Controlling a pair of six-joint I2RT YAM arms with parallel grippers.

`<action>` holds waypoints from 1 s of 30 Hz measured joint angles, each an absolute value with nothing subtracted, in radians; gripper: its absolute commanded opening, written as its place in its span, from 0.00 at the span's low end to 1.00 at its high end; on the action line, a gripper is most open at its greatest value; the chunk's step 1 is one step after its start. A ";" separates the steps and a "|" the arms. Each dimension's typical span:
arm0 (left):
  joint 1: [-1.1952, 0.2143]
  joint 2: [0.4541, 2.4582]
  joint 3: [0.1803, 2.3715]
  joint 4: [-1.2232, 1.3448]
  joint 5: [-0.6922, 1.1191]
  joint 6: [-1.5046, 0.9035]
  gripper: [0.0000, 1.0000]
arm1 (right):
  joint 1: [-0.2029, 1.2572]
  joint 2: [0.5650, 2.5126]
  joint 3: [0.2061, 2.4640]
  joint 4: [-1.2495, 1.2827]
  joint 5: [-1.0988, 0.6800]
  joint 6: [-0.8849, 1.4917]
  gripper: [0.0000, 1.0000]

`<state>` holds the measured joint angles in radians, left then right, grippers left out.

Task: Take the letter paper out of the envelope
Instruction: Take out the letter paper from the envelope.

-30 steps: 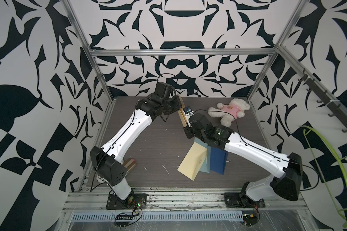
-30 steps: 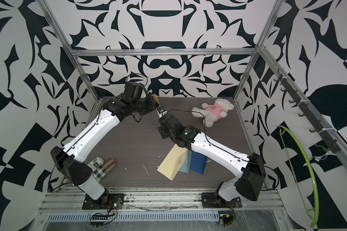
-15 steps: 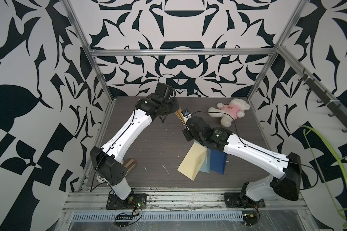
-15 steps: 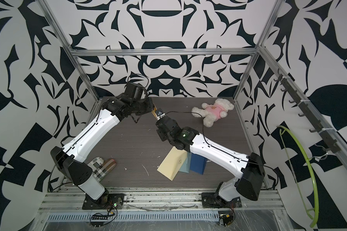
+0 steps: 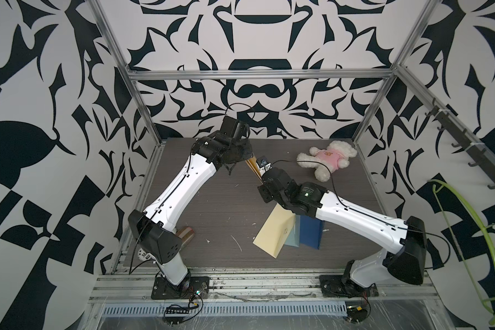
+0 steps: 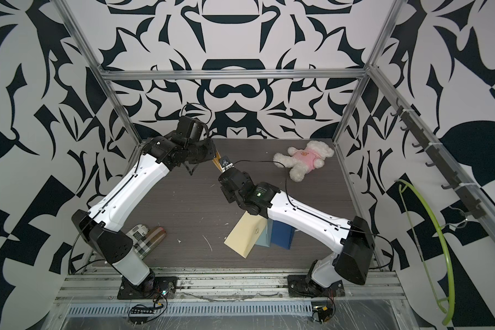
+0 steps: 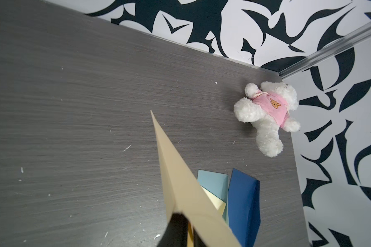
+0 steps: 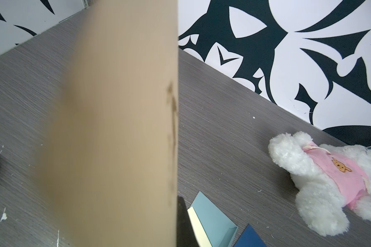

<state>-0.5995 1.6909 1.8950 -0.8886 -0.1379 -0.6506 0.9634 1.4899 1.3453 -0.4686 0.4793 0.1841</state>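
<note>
A tan envelope hangs edge-on in the air at the back middle of the table, between my two grippers. My left gripper is narrowly shut on it. In the left wrist view a thin yellow-tan edge sits between the dark fingers, and the envelope slants away from them. My right gripper is shut on the envelope's lower end. Its wrist view is half filled by the blurred tan face beside one dark finger. I cannot tell the letter paper apart from the envelope.
A pale yellow envelope, a light blue one and a dark blue one lie overlapped under my right forearm. A white teddy bear in a pink shirt lies at the back right. A plaid roll lies by the left arm's base.
My right gripper has moved left and slightly to the front, closer to the left gripper. The tan envelope stays between them.
</note>
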 measured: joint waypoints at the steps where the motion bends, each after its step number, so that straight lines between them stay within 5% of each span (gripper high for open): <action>1: -0.599 1.697 1.903 -0.904 -0.136 -0.653 0.20 | 0.963 1.492 1.346 -0.473 0.481 0.184 0.00; 30: -0.600 1.777 2.022 -1.137 -0.140 -0.723 0.30 | 0.964 1.546 1.390 -0.499 0.464 0.207 0.00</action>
<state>-0.6003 1.7775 2.0220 -1.1374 -0.1402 -0.7227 0.9638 1.5463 1.3903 -0.4992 0.4637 0.2070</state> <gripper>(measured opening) 0.303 0.046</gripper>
